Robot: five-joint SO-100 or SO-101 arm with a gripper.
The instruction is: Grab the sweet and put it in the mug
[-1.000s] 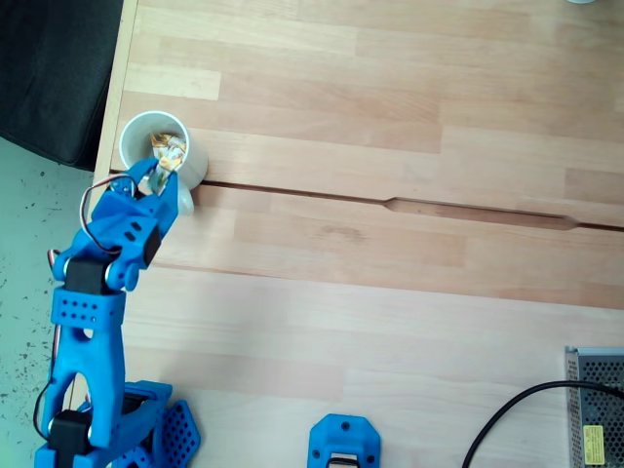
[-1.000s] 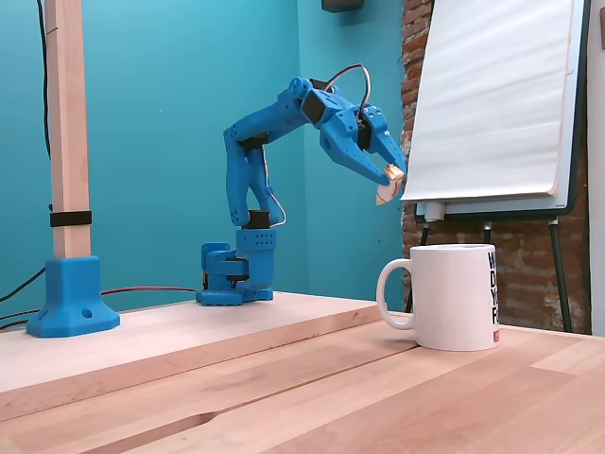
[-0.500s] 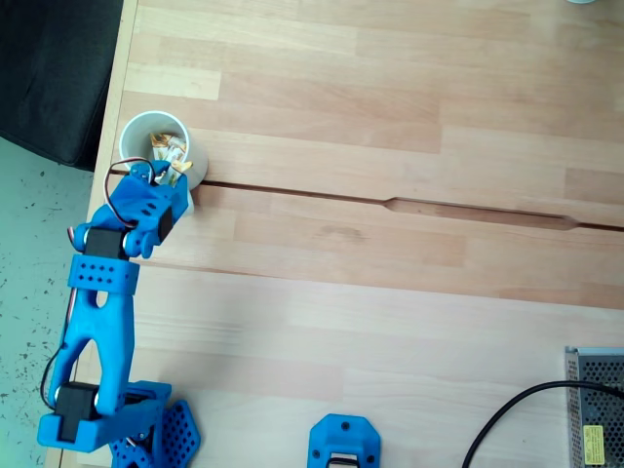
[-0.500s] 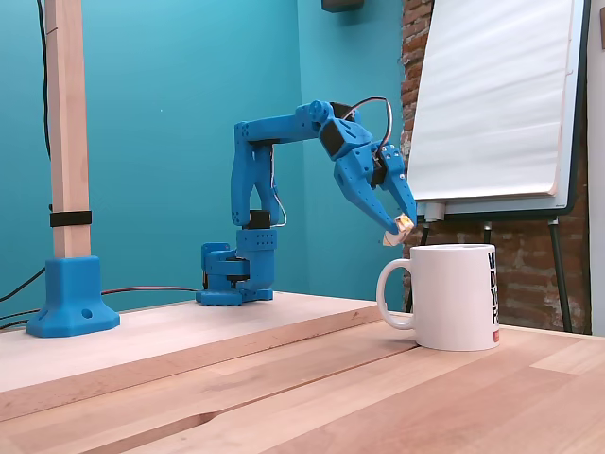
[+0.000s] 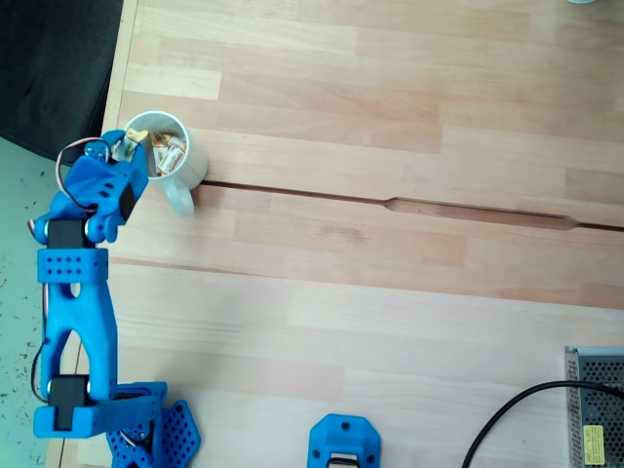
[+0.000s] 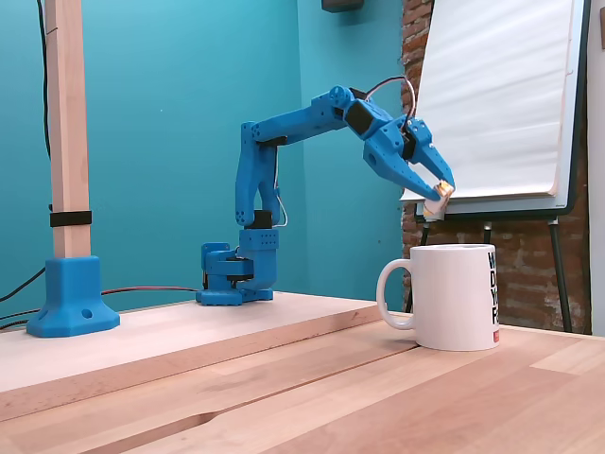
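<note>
The white mug (image 5: 192,164) stands near the table's left edge in a fixed view from above, with several wrapped sweets (image 5: 170,149) lying inside it. In a fixed view from the side, the mug (image 6: 456,301) stands upright with its handle to the left. My blue gripper (image 6: 436,193) hangs a little above the rim, shut on the sweet (image 6: 438,197), a small white and gold candy at its tips. From above, the gripper (image 5: 132,146) sits over the mug's left rim with the sweet (image 5: 136,136) pinched in it.
A blue clamp block (image 5: 343,444), a grey power supply (image 5: 595,405) and a black cable (image 5: 517,409) lie along the table's near edge. From the side, a wooden post in a blue foot (image 6: 71,305) stands left, a flipchart (image 6: 492,95) behind the mug.
The arm swung left as seen from above. Seen from the side, the gripper moved from above the mug's handle to a spot over the mug, still holding the sweet.
</note>
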